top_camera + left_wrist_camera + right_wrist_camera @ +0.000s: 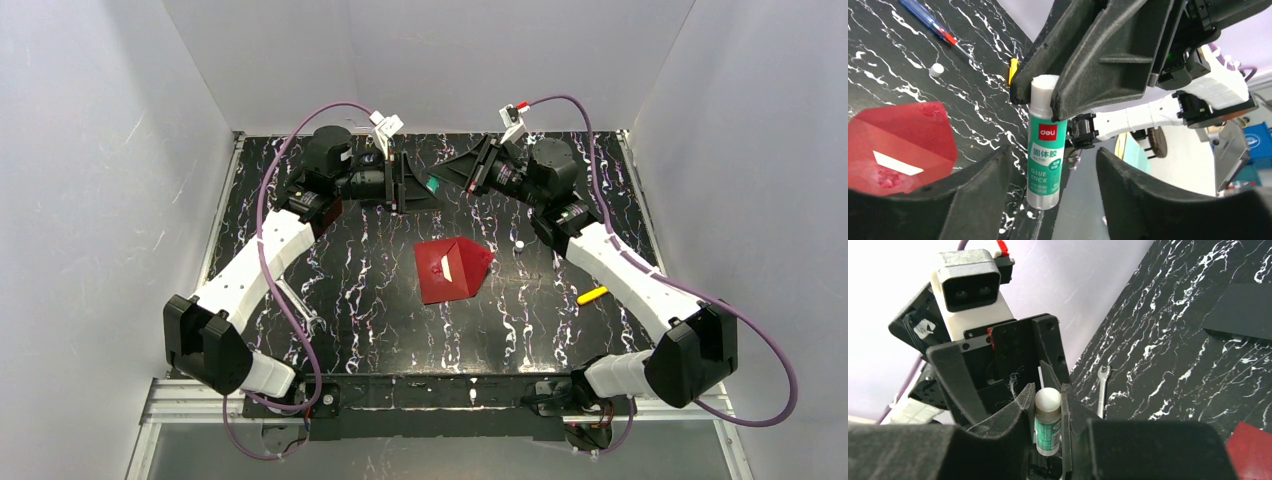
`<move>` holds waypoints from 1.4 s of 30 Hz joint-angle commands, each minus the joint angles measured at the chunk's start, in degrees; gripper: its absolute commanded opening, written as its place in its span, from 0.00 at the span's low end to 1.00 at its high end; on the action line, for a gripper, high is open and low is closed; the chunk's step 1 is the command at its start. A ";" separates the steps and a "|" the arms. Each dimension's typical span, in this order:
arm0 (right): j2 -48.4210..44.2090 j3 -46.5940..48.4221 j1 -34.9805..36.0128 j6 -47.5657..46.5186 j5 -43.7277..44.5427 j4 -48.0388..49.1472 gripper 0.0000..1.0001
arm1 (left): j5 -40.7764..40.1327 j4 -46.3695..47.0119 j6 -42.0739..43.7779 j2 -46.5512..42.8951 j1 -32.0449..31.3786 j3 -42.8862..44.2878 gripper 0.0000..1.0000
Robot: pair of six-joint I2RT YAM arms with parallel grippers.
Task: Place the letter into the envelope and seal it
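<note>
Top external: envelope point(452, 270) lies well apart from jaws around glue stick point(432, 184).

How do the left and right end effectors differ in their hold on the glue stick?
The right end effector is shut on the glue stick; the left end effector stands open, with a gap beside it. The right one sits at the stick's white end, the left one at the opposite end. Both surround it.

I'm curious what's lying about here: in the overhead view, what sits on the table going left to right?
silver wrench → red envelope → small white cap → yellow stick
</note>
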 commanded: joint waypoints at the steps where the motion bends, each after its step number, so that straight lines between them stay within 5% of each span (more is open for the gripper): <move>1: 0.52 4.52 -0.02 -9.80 -4.65 -4.43 0.08 | 0.36 -7.86 4.56 -3.25 -0.07 2.99 0.67; 5: 1.28 5.50 -0.02 -12.16 -7.70 -5.85 0.10 | -1.79 -11.51 7.47 -4.37 0.23 2.77 0.70; 11: 3.36 6.94 0.07 -12.59 -12.70 -5.67 0.12 | 0.63 -10.32 6.64 -3.17 0.76 2.95 0.50; 16: 4.14 6.80 0.40 -11.98 -13.16 -5.42 0.12 | 0.10 -10.31 6.94 -1.52 0.85 3.93 0.42; 22: 3.58 6.38 0.69 -11.01 -12.35 -3.63 0.16 | 1.64 -8.30 6.13 -0.62 0.86 3.77 0.05; 24: 2.66 5.52 0.69 -9.86 -11.41 -1.91 0.23 | 1.53 -7.18 5.56 -0.51 0.94 3.49 0.00; 28: 0.72 4.09 0.69 -8.85 -6.76 -2.15 0.75 | 0.71 -4.84 4.32 -0.63 1.10 3.33 0.00; 31: -2.26 1.34 0.69 -8.30 -0.83 -0.86 0.92 | -0.81 -3.51 3.54 -0.69 1.30 3.40 0.00; 36: -8.33 -6.96 0.77 -7.39 9.26 4.87 0.92 | -6.74 3.77 -2.22 -0.43 1.38 3.54 0.00; 42: -7.91 -7.87 2.04 -10.55 4.98 6.30 0.79 | -14.08 4.34 -7.27 0.62 1.39 6.74 0.00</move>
